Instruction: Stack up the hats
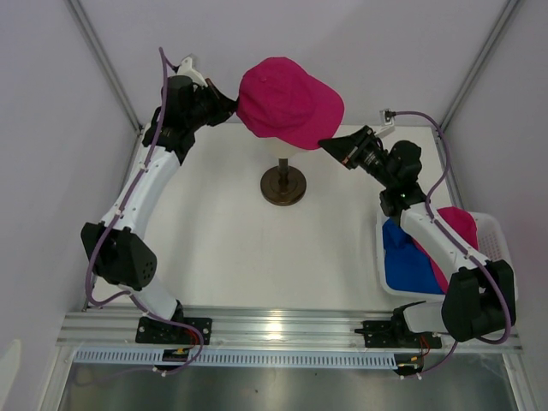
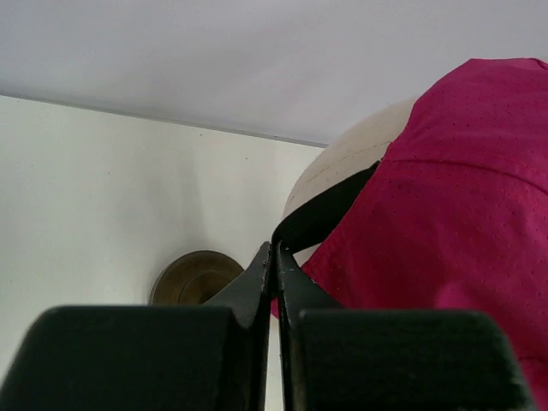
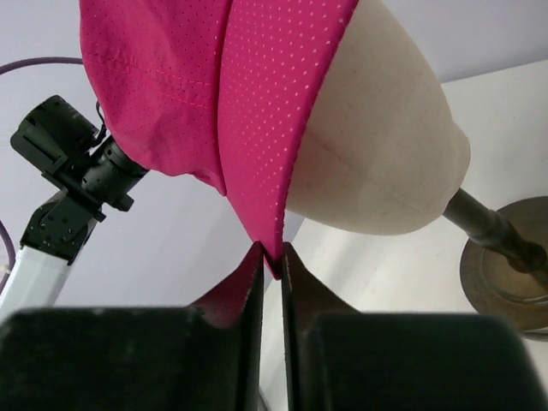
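Observation:
A magenta-pink hat (image 1: 287, 98) sits over the cream mannequin head, held from both sides. My left gripper (image 1: 229, 107) is shut on the hat's black back strap (image 2: 330, 210); the fingertips meet there in the left wrist view (image 2: 276, 248). My right gripper (image 1: 330, 144) is shut on the brim's edge (image 3: 274, 111), pinching it between the tips (image 3: 271, 253). The head (image 3: 377, 145) shows under the hat, which is partly lifted off it. A royal blue hat (image 1: 407, 257) and another pink hat (image 1: 458, 223) lie in the basket, partly hidden by my right arm.
The mannequin's dark round stand (image 1: 283, 186) is at the table's centre back, with its rod (image 3: 488, 227) tilted in the right wrist view. The white mesh basket (image 1: 501, 240) sits at the right, beside my right arm. Pale walls enclose the table.

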Robot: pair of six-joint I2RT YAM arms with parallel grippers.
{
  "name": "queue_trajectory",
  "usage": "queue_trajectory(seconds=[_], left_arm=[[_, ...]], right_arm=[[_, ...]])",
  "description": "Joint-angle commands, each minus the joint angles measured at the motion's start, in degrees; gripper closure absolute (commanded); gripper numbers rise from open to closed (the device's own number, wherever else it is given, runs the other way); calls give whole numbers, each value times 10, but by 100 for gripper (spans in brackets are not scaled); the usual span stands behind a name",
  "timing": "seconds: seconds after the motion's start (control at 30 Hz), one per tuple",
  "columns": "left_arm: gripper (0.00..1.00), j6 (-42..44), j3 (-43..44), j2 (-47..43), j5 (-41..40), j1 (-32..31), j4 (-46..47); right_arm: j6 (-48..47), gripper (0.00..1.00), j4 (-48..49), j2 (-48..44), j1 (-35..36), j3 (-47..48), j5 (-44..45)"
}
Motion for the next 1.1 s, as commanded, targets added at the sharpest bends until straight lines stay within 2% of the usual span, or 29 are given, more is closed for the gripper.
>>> queue_trajectory(seconds=[0.0, 0.07, 0.17, 0.27, 0.57, 0.73, 1.0, 1.07], left_arm=[[96, 27, 2, -29, -4, 2, -15], [96, 35, 9, -32, -17, 1, -20], [95, 54, 29, -29, -28, 1, -27], [94, 68, 57, -13, -32, 1, -38], [94, 78, 159, 49, -11, -1, -68], [94, 81, 141, 60, -19, -5, -73], [95, 74, 33, 26, -45, -5, -31], [95, 76, 29, 24, -47, -4, -30]], right_arm=[[46, 93, -31, -5, -1, 44, 22], [100, 96, -53, -5, 5, 59, 17], [138, 97, -23, -17, 19, 43, 29], [142, 100, -36, -31, 32, 44, 58], [105, 100, -76, -77, 53, 31, 119], [57, 100, -114, -81, 69, 33, 142], [-8, 100, -163, -56, 83, 64, 135], [-29, 96, -176, -52, 84, 84, 130]])
